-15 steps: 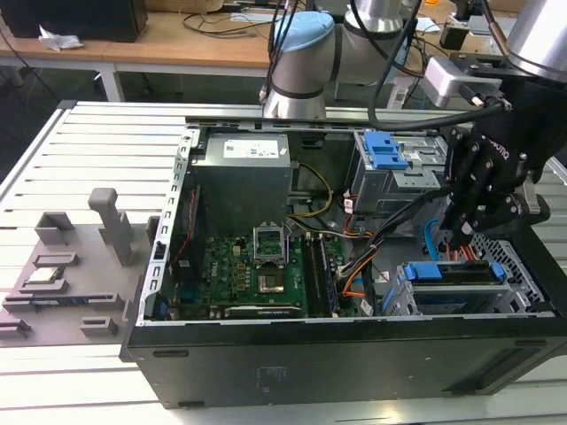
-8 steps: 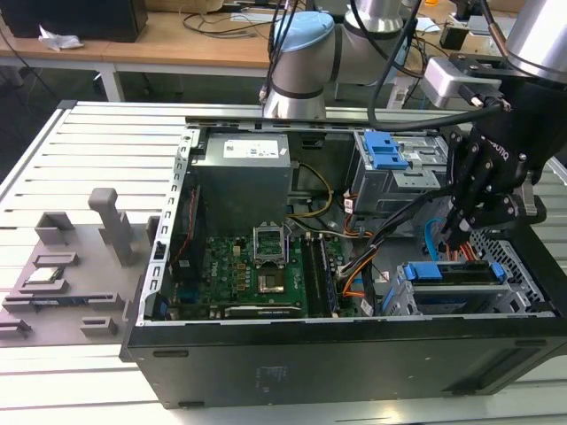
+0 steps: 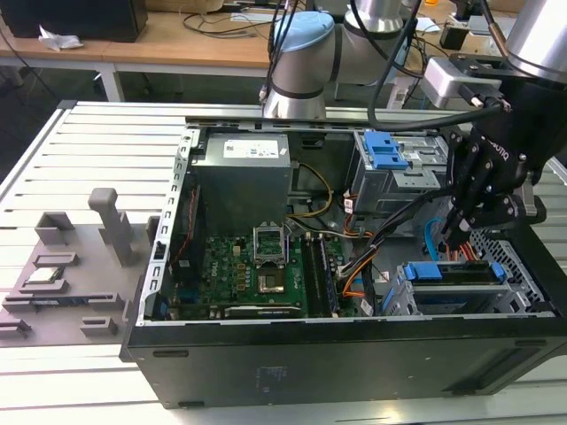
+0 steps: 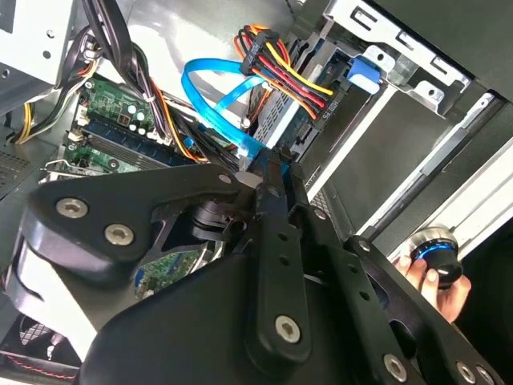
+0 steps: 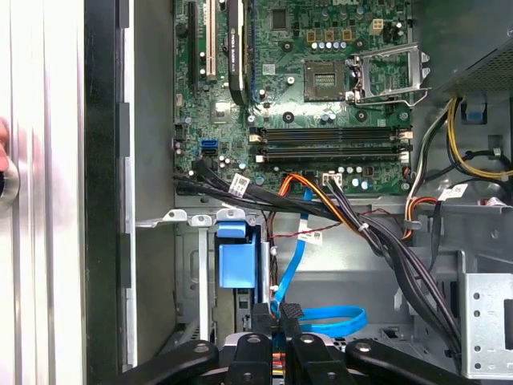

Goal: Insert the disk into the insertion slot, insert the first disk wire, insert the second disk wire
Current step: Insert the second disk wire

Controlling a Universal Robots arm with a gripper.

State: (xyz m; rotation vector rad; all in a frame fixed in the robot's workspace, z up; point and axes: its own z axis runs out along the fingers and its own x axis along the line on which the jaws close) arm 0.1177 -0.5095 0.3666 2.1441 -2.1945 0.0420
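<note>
In the exterior view my gripper [image 3: 456, 232] hangs low over the case's right side, just above the disk [image 3: 452, 274], which lies with its blue carrier inside the insertion slot [image 3: 403, 297]. The first disk wire [image 4: 280, 72], a bundle of orange, red and black leads, ends in a black plug pressed against the disk's edge [image 4: 292, 120]. The second disk wire [image 4: 212, 92] loops in light blue and runs down between my fingertips [image 4: 268, 172]. In the first wrist view the same blue cable [image 5: 321, 325] passes into my gripper [image 5: 276, 314], which is shut on its end.
The motherboard [image 3: 257, 266] covers part of the case floor, with black cable bundles [image 5: 385, 241] crossing beside the cage. A taller grey cage with a blue latch [image 3: 385, 150] stands behind. A person's hand [image 4: 437, 277] rests outside the case wall. A grey fixture [image 3: 80, 257] sits at the exterior view's left.
</note>
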